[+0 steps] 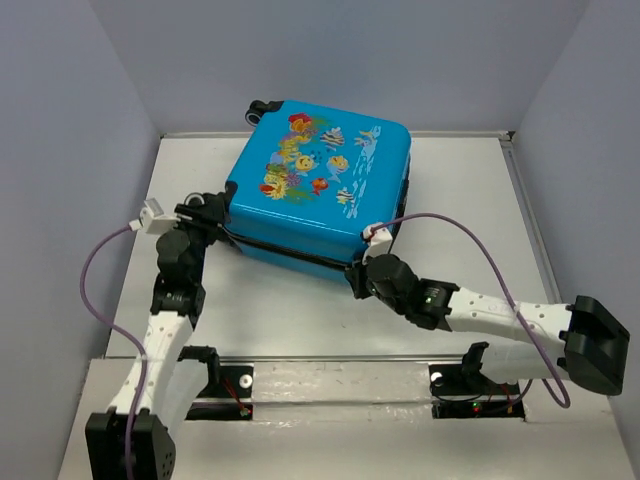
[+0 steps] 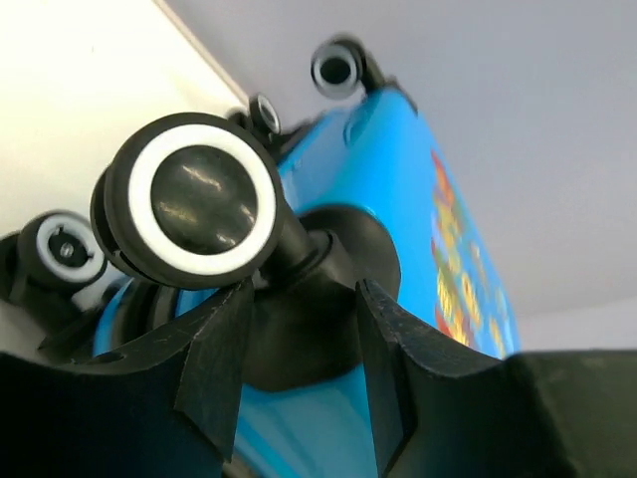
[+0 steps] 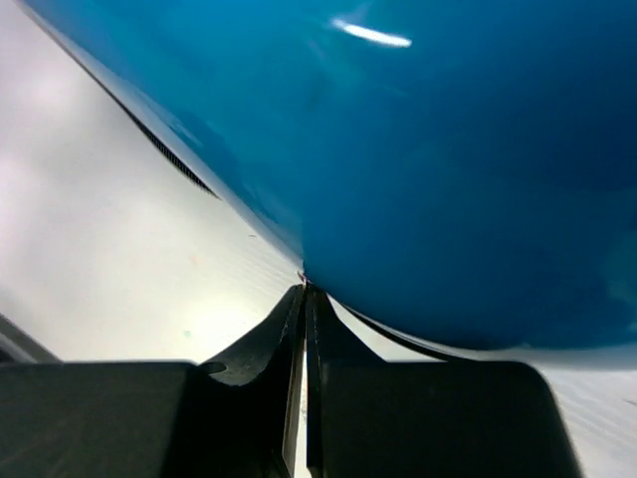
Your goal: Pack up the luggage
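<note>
Enclosure: plain grey-lilac walls (image 1: 60,150) on three sides, matte. Bench (image 1: 300,320) is pale grey-white and smooth, with a raised strip at the near edge where the arm bases bolt on.

Luggage (image 1: 320,190) lies flat on the far-centre bench with the fish print (image 1: 310,165) face up and the shell closed. Its long axis runs roughly left to right and is skewed, with the right end a bit nearer. The wheel end points left. The shell is glossy bright blue hard plastic with rounded corners, and a dark zip line (image 1: 290,255) runs along the near side.

Left arm (image 1: 175,290), white and black, reaches to the near-left corner of the luggage. Right arm (image 1: 480,310) comes in from the right to the near-right corner. A purple cable (image 1: 95,280) loops off each arm.

Left gripper (image 2: 304,299) is released, its black fingers spread either side of a caster mount; contact cannot be told. The wheel (image 2: 199,199) just above is black with a white ring.

Right gripper (image 3: 305,299) is clenched with only a thin slit between the fingers. Its tips are at the lower edge of the blue shell; cannot tell if anything is pinched.
</note>
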Controlling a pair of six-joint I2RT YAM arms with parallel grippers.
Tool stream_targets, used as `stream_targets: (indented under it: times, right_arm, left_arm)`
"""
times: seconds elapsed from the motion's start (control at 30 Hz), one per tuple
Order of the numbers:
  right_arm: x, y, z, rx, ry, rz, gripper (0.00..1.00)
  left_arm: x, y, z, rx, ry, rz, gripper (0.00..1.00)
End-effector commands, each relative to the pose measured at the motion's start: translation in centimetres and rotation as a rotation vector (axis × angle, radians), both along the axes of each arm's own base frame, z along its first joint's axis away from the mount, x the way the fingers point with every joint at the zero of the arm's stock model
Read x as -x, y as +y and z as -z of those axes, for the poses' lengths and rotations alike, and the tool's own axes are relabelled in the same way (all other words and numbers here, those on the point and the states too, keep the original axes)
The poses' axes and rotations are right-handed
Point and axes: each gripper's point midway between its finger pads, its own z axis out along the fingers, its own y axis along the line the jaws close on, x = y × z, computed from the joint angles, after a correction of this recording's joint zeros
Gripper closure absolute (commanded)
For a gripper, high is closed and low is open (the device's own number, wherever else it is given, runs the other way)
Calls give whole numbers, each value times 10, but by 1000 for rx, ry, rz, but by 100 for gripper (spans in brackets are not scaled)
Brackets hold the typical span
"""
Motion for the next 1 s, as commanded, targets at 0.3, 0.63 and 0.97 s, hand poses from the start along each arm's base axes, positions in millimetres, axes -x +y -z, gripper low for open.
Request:
stream_targets:
  times: [0.3,0.63,0.97]
  right_arm:
    - [81,192,-32,-71,-64,-527,93]
    - [-4,62,-42,-226,-19,-241,93]
    - [-5,21,-35,-153,-39,-199,93]
  left_arm:
    - [99,-77,60,46,27,308,94]
    - [97,-57,2,-152,-29,235,94]
    - [57,-39,-35,-483,247,231,6]
